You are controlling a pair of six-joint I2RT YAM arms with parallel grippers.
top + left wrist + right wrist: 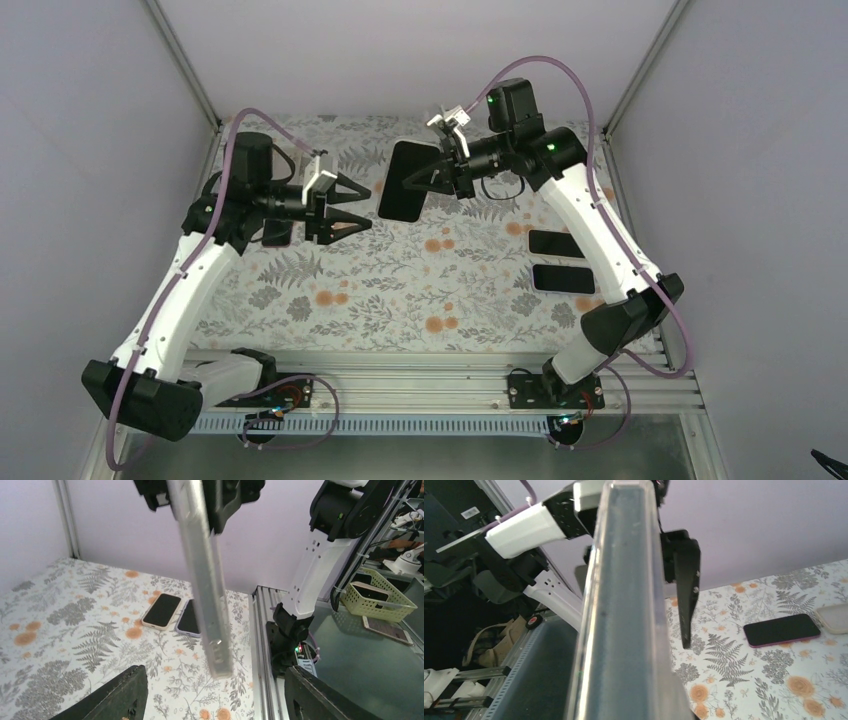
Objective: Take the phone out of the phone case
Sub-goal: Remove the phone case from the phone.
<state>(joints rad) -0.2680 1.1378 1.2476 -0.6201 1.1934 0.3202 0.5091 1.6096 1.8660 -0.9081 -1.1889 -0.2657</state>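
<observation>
Spreading between pale purple walls, the table (440,295), covered in a cloth printed with grey ferns and orange flowers, carries everything. The white-and-black left arm (190,290) rises from the near left corner and reaches right. The matching right arm (600,230) rises from the near right and bends left over the far half of the table. The black phone in a clear plastic case (405,180) hangs in the air above the far middle of the table, between the two arms and clear of the cloth. The right fingers (432,180) are clamped tight on its right side. In both wrist views it appears edge-on as a long, glossy, translucent strip. The left fingers (368,207) stand spread wide with nothing in them. Their tips are just left of the phone's lower left edge, and no contact with it can be seen. Off the table, past the metal rail at its near edge, a yellow slotted plastic basket (380,600) sits on a dark green surface. Two dark phones lie flat side by side at the right of the table, the farther one (555,243) just beyond the nearer one (563,278). A third dark phone (278,232) lies on the left, partly hidden beneath the left arm's wrist, with a pale rounded case (834,617) just beside it.
</observation>
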